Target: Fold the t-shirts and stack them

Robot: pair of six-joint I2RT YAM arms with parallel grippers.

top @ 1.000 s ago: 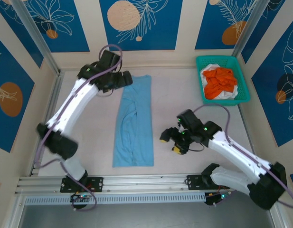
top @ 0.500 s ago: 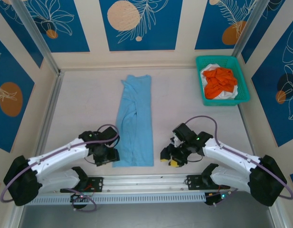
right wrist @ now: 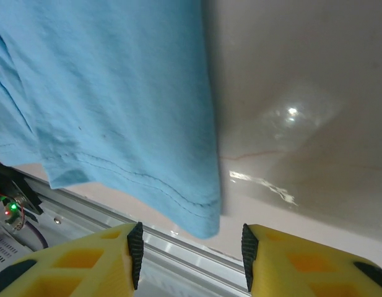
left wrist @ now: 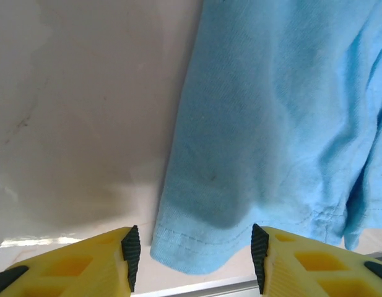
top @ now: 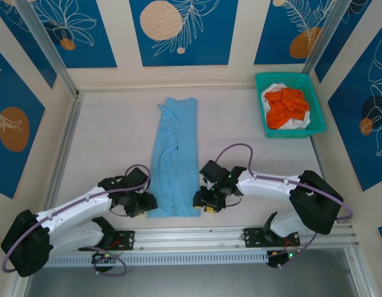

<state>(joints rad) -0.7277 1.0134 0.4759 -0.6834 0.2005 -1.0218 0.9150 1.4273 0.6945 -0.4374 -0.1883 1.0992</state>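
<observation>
Three soft t-shirts show from above. A light blue cloth t-shirt (top: 174, 158), folded into a long strip, lies flat on the pale tabletop (top: 110, 142). A bright orange t-shirt (top: 285, 108) and a white t-shirt (top: 275, 90) sit bunched in a teal plastic lattice basket (top: 262, 102), well off to the strip's far right. The left claw (top: 145, 203) is at the strip's near left corner, and the right claw (top: 202, 201) is at its near right corner.

From the left wrist, the yellow jaws stand apart and unclamped, with the blue hem corner between them.

From the right wrist, the jaws are likewise apart around the other hem corner.
</observation>
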